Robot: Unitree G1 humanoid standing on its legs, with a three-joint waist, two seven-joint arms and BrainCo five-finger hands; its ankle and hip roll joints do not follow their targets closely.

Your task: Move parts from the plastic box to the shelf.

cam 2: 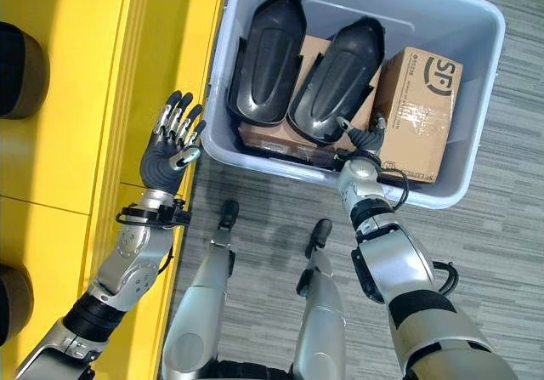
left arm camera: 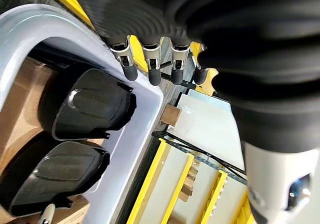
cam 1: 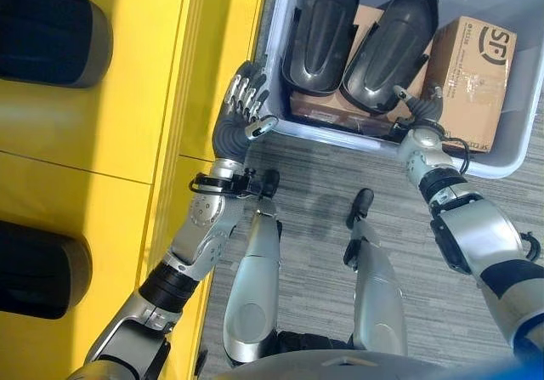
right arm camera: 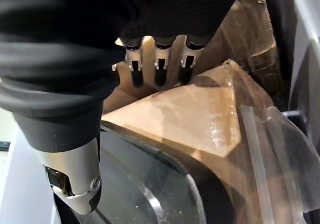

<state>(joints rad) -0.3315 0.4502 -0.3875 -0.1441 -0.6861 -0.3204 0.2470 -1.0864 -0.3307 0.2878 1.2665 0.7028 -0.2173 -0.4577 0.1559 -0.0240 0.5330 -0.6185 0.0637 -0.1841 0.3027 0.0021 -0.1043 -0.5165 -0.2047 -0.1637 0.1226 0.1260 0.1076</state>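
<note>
Lying in plastic box (cam 2: 476, 133): two glossy black parts (cam 2: 268, 57); right hand (cam 2: 361, 146) fingers spread, left hand (cam 2: 170, 146) spread.

Grey wood-grain floor (cam 1: 323, 184); yellow shelving (cam 1: 153, 99) on the left

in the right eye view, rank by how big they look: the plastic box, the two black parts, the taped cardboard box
1. plastic box, clearly the largest; it holds the rest.
2. The left black part and right black part look about alike, so I would not rank one over the other.
3. taped cardboard box, the smallest, though it is partly hidden.
</note>
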